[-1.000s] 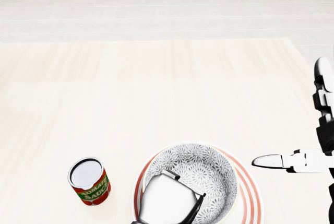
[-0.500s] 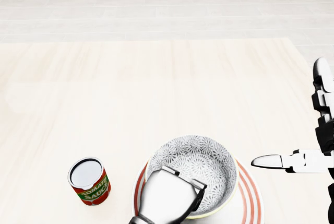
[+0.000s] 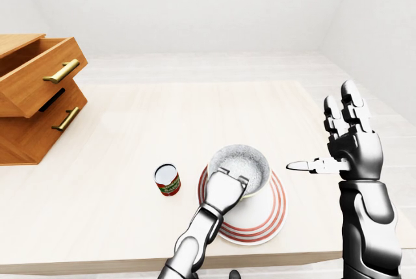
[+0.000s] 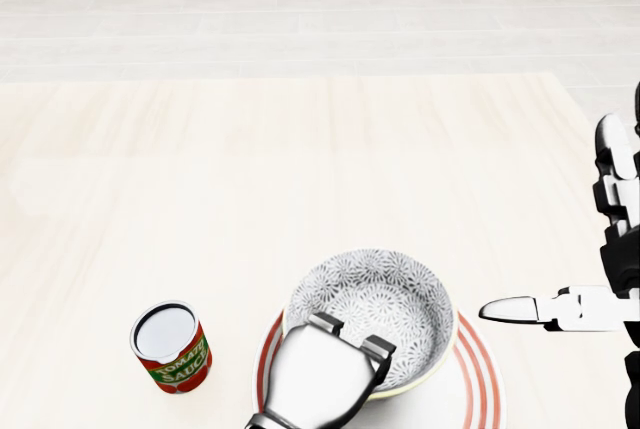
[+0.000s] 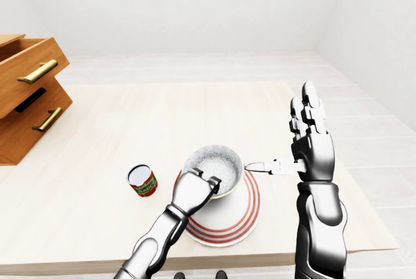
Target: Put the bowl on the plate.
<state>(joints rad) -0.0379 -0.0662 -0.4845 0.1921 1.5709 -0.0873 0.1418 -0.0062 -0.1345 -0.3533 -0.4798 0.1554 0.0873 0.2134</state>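
A grey-patterned bowl [image 4: 375,301] is over the red-ringed white plate [image 4: 478,374] near the bottom of the head view. It tilts a little, and its rim hides the plate's top edge. My left hand [image 4: 350,337] comes up from the bottom edge with its fingers [image 4: 377,347] hooked over the bowl's near rim, shut on it. I cannot tell whether the bowl's base touches the plate. My right hand [image 3: 325,137] stands open to the right of the plate, fingers up and thumb pointing left toward the bowl, apart from it.
A tomato sauce can [image 4: 171,346] stands upright on the pale wooden table [image 4: 300,169], left of the plate. A wooden drawer unit [image 3: 32,97] with its upper drawer pulled out sits at the table's left in the left-eye view. The table's right edge [image 3: 325,116] lies near my right hand.
The bowl, in my left hand, has shifted toward the top of the head view and now covers the plate's top rim. My right hand has barely moved.
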